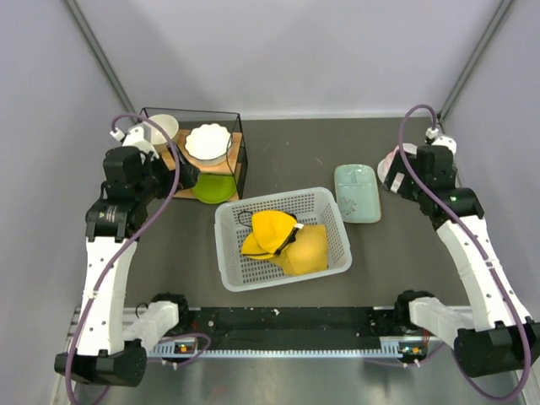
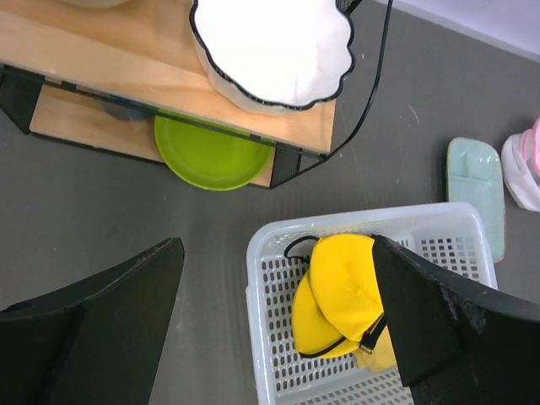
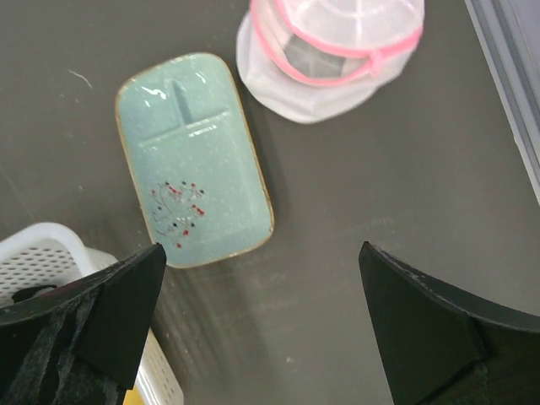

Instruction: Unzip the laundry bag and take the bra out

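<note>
The mustard-yellow bra lies folded in the white perforated basket at the table's middle, dark straps showing. It also shows in the left wrist view. The laundry bag, white mesh with a pink zip rim, sits at the far right beside the mint tray; no yellow shows through it. In the top view the laundry bag is mostly hidden behind my right arm. My left gripper is open and empty above the front of the wire rack. My right gripper is open and empty over bare table, near of the bag.
A pale mint-green tray lies between basket and bag. A black wire rack at the back left holds a white scalloped bowl on a wooden shelf, with a green plate under it.
</note>
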Controlling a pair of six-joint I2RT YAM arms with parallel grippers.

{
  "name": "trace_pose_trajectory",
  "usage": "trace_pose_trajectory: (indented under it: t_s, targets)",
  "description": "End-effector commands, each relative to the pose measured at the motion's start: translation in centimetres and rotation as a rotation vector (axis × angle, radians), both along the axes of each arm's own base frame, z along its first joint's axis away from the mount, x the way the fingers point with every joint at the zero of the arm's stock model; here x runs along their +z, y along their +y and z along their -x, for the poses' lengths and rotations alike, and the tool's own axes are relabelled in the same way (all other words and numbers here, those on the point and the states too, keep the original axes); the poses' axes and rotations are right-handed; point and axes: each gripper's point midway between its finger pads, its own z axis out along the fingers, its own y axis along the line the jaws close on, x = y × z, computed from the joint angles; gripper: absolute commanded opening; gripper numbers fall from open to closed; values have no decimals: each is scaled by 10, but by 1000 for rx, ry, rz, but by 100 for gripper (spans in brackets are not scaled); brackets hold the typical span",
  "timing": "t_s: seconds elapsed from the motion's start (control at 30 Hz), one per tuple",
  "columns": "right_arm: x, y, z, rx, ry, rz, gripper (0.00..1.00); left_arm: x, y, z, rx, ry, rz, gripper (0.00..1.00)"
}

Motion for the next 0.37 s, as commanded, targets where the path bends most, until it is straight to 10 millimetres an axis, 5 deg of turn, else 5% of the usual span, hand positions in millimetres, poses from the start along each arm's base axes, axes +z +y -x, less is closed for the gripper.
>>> trace_pose_trajectory:
  t_s: [0.0,0.33]
  targets:
    - [9,-10,20,-62,17,11,99,-4,-3,6,-32,-29,-4,99]
    - [11,-24,30,-134,-5,37,99,-2,0,9,-33,-50,-32,99]
